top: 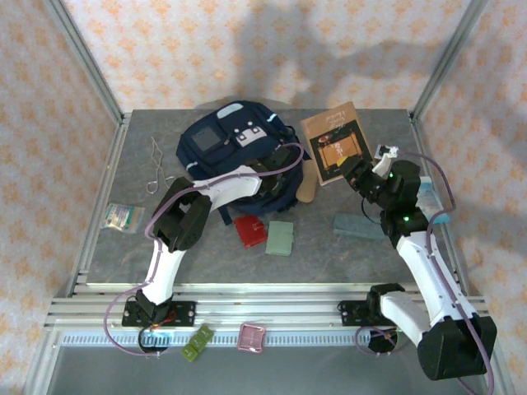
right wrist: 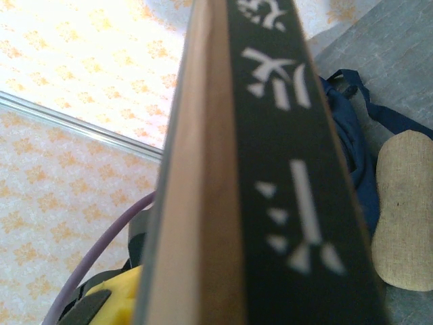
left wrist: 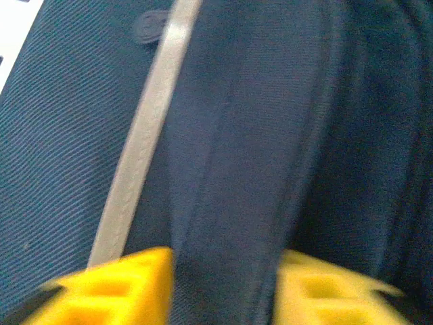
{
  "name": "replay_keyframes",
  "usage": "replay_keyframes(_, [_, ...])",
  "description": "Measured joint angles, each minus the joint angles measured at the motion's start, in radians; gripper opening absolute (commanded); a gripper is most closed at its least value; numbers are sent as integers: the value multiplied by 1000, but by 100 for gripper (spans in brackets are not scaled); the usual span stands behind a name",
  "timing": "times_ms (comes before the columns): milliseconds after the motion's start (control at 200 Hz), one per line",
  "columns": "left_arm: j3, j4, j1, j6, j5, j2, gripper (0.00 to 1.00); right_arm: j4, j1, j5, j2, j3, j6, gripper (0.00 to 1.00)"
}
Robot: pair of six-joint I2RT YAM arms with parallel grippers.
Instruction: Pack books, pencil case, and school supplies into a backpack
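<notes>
- Yellow pads (left wrist: 118,291) of the left gripper (left wrist: 224,294) close on a raised fold of navy cloth, one pad against each side. This wrist view is blurred.
- The cloth belongs to the backpack (top: 226,140), which lies at the back of the table (top: 329,267), left of centre, with its grey patch facing up. A pale stripe (left wrist: 142,149) runs just beside the pinched fold.
- The right gripper (top: 356,171) is clamped on the lower corner of the brown book (top: 332,141) and holds it raised and tilted, just right of the backpack. From the right wrist, the book's dark face with white lettering rises away from a yellow finger (right wrist: 111,298).
- The tan pencil case (top: 307,188) lies on the table between the backpack and the right gripper, just beside the backpack's edge.
- Nearer the arms, the red case (top: 249,230) and the pale green case (top: 281,239) sit side by side, with the slate-grey slab (top: 358,225) to their right.
- A thin metal tool (top: 155,169) and a plastic packet (top: 122,216) lie at the table's left side.
</notes>
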Motion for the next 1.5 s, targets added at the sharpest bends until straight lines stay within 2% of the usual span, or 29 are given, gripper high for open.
replay_keyframes(60, [0,0,0,1,4,1,0,0,0,0,0,0,0,0])
replay_keyframes(455, [56,-56,18,24,15,-33,0,-7,0,3,-10,-33,-3,0])
replay_keyframes(826, [247,-116,95,31,-40,-152,0,17,5,-5,5,-142,27,0])
replay_keyframes(1211, [312,-150,102,31,-61,-155,0,200,243,-45,325,-67,100,0])
replay_keyframes(1501, [356,-179,107,27,-56,-155,0,426,327,-78,636,105,202,0])
